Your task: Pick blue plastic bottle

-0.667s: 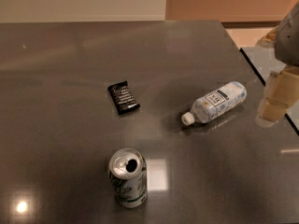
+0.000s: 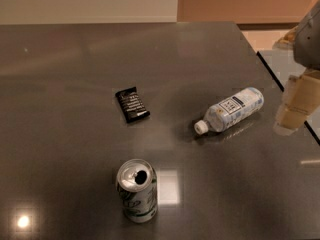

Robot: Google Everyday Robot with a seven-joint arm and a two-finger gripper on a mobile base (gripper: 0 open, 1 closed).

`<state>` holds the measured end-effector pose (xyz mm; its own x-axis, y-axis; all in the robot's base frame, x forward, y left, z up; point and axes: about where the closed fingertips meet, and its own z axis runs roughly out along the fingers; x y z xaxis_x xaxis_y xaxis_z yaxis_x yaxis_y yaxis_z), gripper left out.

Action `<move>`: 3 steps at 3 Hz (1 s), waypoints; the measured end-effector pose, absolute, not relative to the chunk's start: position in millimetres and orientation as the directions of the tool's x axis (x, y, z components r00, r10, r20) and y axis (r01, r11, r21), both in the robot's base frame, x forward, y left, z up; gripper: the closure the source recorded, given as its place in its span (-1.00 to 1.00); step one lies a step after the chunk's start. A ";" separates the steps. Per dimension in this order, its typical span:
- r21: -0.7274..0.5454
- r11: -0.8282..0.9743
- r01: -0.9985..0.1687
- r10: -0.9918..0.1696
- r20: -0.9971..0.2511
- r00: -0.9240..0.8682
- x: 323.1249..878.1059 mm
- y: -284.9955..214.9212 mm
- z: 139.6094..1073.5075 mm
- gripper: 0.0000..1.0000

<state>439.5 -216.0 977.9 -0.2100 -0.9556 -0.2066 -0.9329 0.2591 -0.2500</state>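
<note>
The blue plastic bottle (image 2: 232,109) lies on its side on the dark, glossy bench (image 2: 75,84), right of centre and not far from the bench's right edge. Its white cap (image 2: 201,127) points toward the lower left and its base toward the upper right, so the body slants across the surface. A pale blue-and-white label with a dark rectangular patch wraps its middle, and a faint reflection of the bottle shows on the bench just beneath it. The tool (image 2: 290,119) hangs at the right border of the view, just beside the bottle's base end but apart from it. It shows as a cream-coloured, blocky part under a grey arm section that runs out of the top right corner. From this angle I cannot tell how far open the tool is, and it has hold of neither the bottle nor anything else on the bench. A silver-green drink can (image 2: 137,190) stands upright near the front, well apart from the bottle, with its opened top facing the camera. A small black packet (image 2: 132,104) with pale lettering lies flat to the left of the bottle, near the middle of the bench. A bright spot of reflected light (image 2: 22,221) sits at the lower left.
</note>
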 end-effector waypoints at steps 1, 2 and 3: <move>-0.243 0.201 -0.949 -0.968 -0.200 -0.154 453.3 -214.0 973.7 -1.00; -0.221 0.116 -0.968 -0.975 -0.213 -0.068 475.7 -210.6 958.3 -1.00; -0.206 0.031 -0.978 -0.975 -0.221 0.016 494.9 -211.5 938.2 -1.00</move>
